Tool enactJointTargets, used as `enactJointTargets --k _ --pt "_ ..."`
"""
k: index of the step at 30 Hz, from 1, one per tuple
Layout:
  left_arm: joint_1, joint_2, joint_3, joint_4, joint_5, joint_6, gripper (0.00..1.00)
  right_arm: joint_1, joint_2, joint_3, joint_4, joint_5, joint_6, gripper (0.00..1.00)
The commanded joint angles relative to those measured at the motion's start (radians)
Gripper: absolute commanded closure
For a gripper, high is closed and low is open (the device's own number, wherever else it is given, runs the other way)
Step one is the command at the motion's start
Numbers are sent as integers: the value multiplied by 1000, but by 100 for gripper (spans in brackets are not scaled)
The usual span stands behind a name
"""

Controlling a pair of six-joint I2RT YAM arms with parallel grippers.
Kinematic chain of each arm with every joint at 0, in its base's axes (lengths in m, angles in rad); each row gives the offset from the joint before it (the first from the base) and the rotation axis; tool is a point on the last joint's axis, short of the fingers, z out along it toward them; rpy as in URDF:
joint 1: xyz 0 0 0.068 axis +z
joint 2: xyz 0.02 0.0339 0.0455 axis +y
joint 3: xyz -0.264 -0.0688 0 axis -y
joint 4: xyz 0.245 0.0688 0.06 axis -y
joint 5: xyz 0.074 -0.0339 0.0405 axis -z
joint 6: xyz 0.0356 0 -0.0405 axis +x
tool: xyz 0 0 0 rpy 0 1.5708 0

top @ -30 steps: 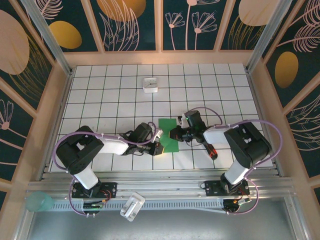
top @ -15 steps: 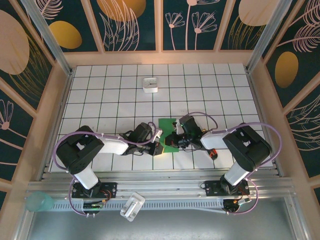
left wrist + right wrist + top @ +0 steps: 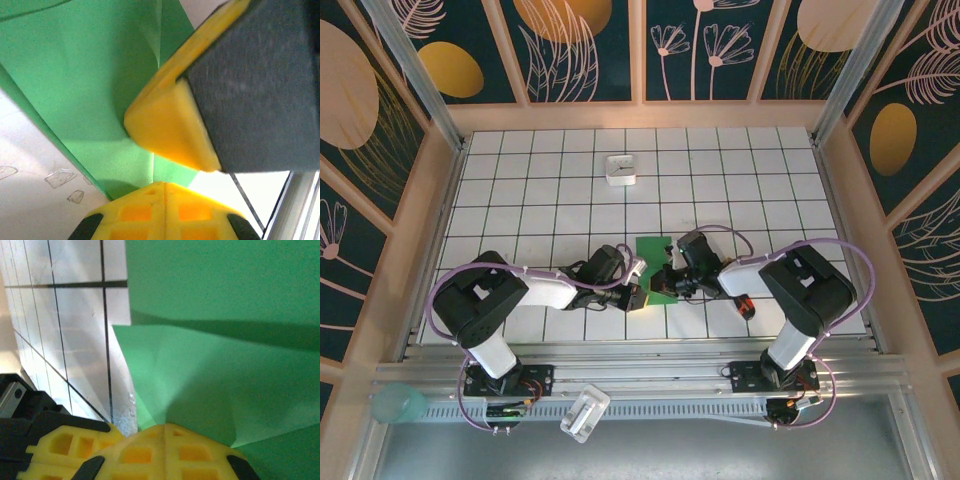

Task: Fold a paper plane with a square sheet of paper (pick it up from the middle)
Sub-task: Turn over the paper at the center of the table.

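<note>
The thin, bright green square sheet of paper (image 3: 654, 252) lies partly folded on the white, black-gridded tile surface (image 3: 540, 190), in the near middle, between the two arms and just ahead of their wrists. From above it reads as a narrow strip whose long axis runs from the near edge toward the back wall, its near end sitting a little to the right. The far end is cut square and no pointed tip can be made out, so which way it points cannot be told. The left pincer (image 3: 634, 292) meets the strip's near left edge and the right pincer (image 3: 669, 282) comes in at its right edge, their tips close together across the paper. In the left wrist view the left pincer's two yellow halves are pressed together with no gap, right at the border of the creased green sheet. Just beyond, a yellow wedge-shaped finger (image 3: 165, 135) backed by a dark grey block bears on the paper. In the right wrist view the right pincer is likewise closed, its tip on the sheet, with shallow creases fanning out from it. Whether either pincer nips a layer of paper cannot be told. Farther out, a small white square box (image 3: 621, 170) sits toward the back, and a red-and-black screwdriver (image 3: 745, 303) lies just right of the right arm's wrist.
</note>
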Motion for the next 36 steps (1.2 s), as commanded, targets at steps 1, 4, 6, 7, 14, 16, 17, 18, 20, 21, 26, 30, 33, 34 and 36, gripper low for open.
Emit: enactJointTargets --k 1,4,6,7,14,16,17,18,20,21,26,30,33,34,36 --pt "4 73 -36 -186 -68 33 100 -48 21 15 -80 71 -52 99" --pt "4 83 -36 -191 -72 38 100 -74 26 18 -91 75 -63 99" --pt "4 87 -36 -197 -75 42 100 -93 32 27 -109 82 -78 100" --pt "4 88 -37 -198 -76 41 100 -103 35 31 -115 88 -84 100" --pt "4 83 -38 -203 -79 46 100 -176 58 34 -136 98 -116 100" --pt "4 85 -38 -203 -80 46 100 -196 61 38 -145 102 -127 100" --pt "4 85 -39 -202 -81 46 100 -206 63 40 -147 102 -132 100" --pt "4 85 -38 -202 -81 46 100 -217 65 42 -148 102 -137 100" --pt "5 86 -38 -202 -81 46 100 -237 76 47 -157 105 -145 100" --pt "4 84 -38 -202 -81 45 100 -246 82 50 -160 108 -150 100" --pt "3 80 -28 -199 -76 39 100 -322 82 64 -170 95 -161 100" --pt "3 65 3 -174 -55 8 100 -338 5 84 -181 72 -188 100" --pt "4 46 39 -138 -26 -35 100 -336 -79 75 -182 62 -196 100" --pt "3 36 49 -126 -21 -50 99 -332 -105 64 -182 64 -196 100" --pt "4 0 77 -103 -19 -82 91 -314 -163 39 -180 69 -189 100"
